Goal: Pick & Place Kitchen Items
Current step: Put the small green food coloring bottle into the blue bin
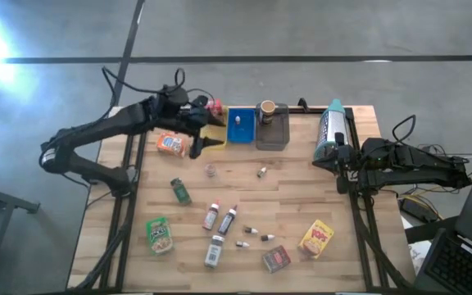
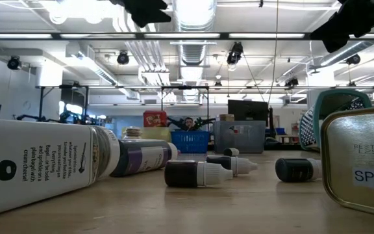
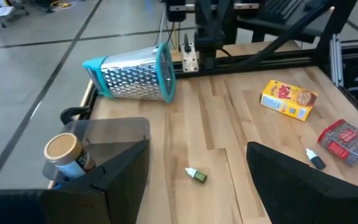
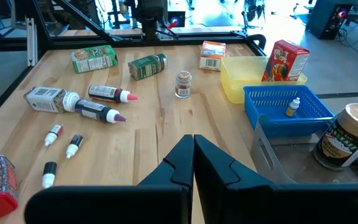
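My left gripper (image 3: 197,146) hangs open and empty above the table's far left, by the yellow tray (image 1: 214,131), which holds a red box (image 1: 215,105). A tiny vial (image 3: 196,175) lies on the wood beyond its fingers. The blue tray (image 1: 240,124) holds a small vial (image 4: 294,107), and the grey tray (image 1: 273,135) a brown-lidded jar (image 1: 266,109). An orange box (image 1: 171,144), green jar (image 1: 180,191), green pouch (image 1: 160,233), slim bottles (image 1: 220,218), red tin (image 1: 276,259) and yellow box (image 1: 317,238) lie on the table. My right gripper (image 4: 193,149) waits shut at the right edge.
A teal-rimmed metal grater (image 1: 332,127) lies on its side at the far right, near my right arm. A small glass jar (image 1: 211,170) stands at mid-table. Bare wood lies between the trays and the bottles.
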`<state>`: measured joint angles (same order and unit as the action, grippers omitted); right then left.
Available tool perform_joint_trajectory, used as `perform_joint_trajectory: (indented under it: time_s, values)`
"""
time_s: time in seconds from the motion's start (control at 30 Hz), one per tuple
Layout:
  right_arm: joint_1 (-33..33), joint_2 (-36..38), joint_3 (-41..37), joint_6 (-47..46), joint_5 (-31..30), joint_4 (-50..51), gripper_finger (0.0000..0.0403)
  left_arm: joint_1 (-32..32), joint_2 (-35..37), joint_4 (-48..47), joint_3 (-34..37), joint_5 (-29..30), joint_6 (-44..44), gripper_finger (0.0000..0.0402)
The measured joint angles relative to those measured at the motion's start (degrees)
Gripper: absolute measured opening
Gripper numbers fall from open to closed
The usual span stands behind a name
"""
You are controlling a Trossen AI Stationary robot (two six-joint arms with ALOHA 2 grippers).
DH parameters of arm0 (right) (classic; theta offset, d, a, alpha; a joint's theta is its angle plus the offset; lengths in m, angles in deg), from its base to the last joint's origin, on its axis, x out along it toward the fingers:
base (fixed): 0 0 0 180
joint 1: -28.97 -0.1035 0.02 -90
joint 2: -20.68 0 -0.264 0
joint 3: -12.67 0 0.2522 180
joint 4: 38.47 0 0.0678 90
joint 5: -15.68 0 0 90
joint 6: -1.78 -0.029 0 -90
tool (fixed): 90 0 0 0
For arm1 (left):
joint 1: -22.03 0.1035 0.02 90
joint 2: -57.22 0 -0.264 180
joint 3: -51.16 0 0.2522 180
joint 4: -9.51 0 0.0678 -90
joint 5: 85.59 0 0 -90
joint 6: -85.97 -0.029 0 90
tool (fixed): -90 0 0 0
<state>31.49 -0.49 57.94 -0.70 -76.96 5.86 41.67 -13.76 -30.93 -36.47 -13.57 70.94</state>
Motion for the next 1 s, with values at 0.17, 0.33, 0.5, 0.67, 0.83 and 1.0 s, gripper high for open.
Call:
perform_joint_trajectory:
  time_s: [0.17,0.33,0.5,0.67,0.83,1.0]
  values:
    - [0.00,0.00,0.00,0.00,0.00,0.02,0.0008,-5.87,-0.02,-0.17,0.00,7.88,0.08,0.0273]
    - [0.01,0.02,0.00,0.00,0.02,0.00,0.0008,-10.64,-0.07,-3.83,0.07,18.75,1.25,0.0273]
    - [0.00,0.00,0.00,0.02,0.00,0.01,0.0008,-13.60,-0.07,-10.12,0.07,25.68,6.92,0.0273]
    - [0.00,0.01,0.00,0.02,0.01,0.00,0.0008,-15.28,-0.11,-15.88,0.10,27.63,14.68,0.0273]
    - [0.00,0.02,0.00,0.02,0.00,0.00,0.0008,-17.30,-0.13,-16.90,2.77,30.57,16.74,0.0273]
    - [0.00,0.02,0.00,0.01,0.00,0.00,0.0008,-18.97,-0.13,-17.02,6.29,31.92,18.96,0.0273]
